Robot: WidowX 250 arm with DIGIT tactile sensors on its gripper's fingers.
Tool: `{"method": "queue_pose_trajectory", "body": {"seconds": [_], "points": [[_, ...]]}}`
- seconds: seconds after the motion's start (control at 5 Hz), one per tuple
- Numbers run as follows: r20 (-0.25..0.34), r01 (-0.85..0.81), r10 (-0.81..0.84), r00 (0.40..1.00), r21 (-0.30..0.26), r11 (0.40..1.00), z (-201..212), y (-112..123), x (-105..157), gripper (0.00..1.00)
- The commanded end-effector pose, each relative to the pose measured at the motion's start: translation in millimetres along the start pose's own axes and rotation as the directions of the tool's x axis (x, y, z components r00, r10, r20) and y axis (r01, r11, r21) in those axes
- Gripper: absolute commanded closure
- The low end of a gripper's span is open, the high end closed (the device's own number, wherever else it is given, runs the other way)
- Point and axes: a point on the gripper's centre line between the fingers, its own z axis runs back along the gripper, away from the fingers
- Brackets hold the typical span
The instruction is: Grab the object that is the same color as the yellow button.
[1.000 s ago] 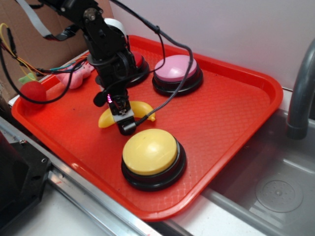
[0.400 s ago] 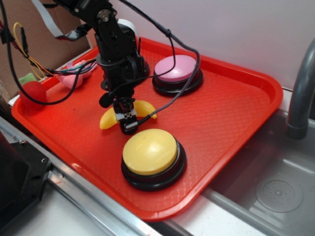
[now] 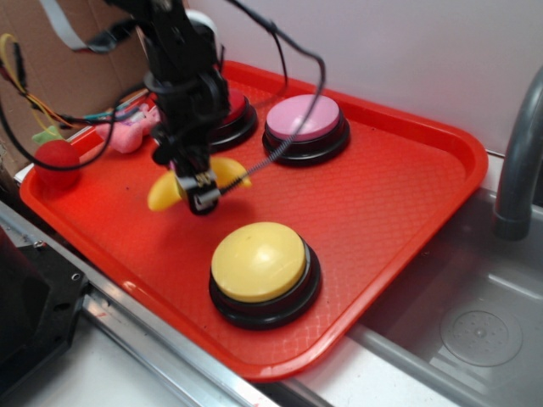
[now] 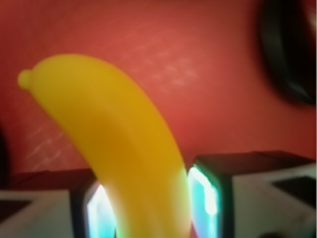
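Nearest to us sits the yellow button, its dome on a black base at the front of the red tray, untouched and well clear of the arm. Just behind it and to the left we find the gripper, pointing down, with its jaws pinching the banana near the middle of its length. In the wrist view the banana fills the frame and passes straight between the two pads, which press on either side of it, so we judge the grip to be set. Its long axis runs across the closing line of the jaws, one end sticking out toward the left of the tray and the other toward the right behind the gripper; seen from the wrist, the tip curves up and away to the left. Whether the banana rests on the tray or hangs just above it we cannot tell for sure, though it looks slightly raised. What matters for the next move, we think, is that the fruit is already centred in the jaws, so a straight lift should keep it balanced. Farther back stand a pink button and a red button partly hidden by the arm, and at the far left edge lie a red ball and a pink toy.
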Motion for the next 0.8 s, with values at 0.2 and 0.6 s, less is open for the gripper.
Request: {"method": "queue_pose_trajectory", "body": {"seconds": [0.2, 0.6], "points": [[0.146, -0.323, 0.333, 0.932, -0.084, 0.942, 113, 38, -46, 1.00], [0.208, -0.308, 0.313, 0.927, -0.056, 0.950, 126, 39, -51, 1.00]]}}
